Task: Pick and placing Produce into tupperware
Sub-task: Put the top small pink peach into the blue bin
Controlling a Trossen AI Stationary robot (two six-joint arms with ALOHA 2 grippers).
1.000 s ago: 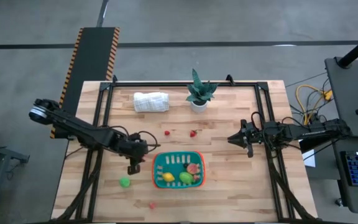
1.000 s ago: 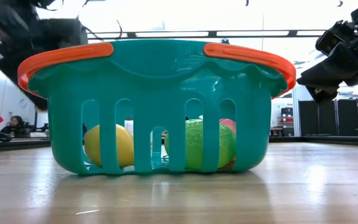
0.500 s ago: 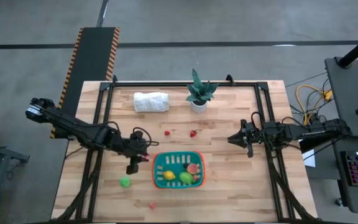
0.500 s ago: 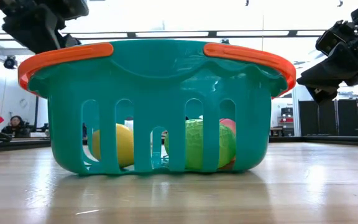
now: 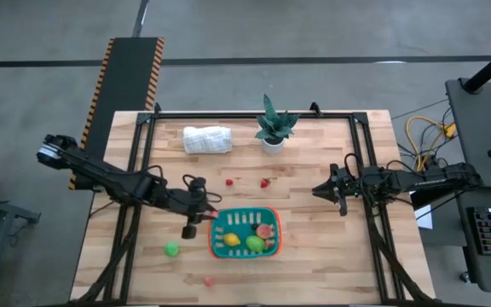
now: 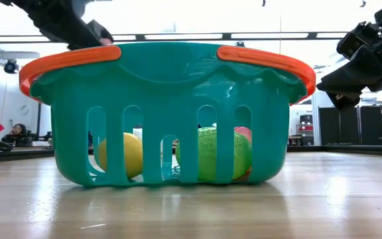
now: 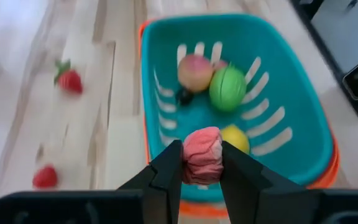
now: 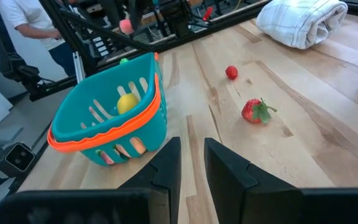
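One left tool (image 7: 202, 163) grips pink produce (image 7: 202, 155) over basket (image 7: 303, 143) rim.

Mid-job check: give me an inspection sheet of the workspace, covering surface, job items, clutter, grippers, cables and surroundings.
Surface: wooden table.
Job's things: basket holds yellow, green, pink and a small dark piece. Loose on the table: green piece, two strawberries, red piece.
Clutter: rolled cloth, potted plant.
Grippers: left gripper shut on pink produce at the basket's rim; right gripper shut, empty, waiting right of the basket.
Cables: yellow bundle off the table.
Surroundings: person beyond the table.
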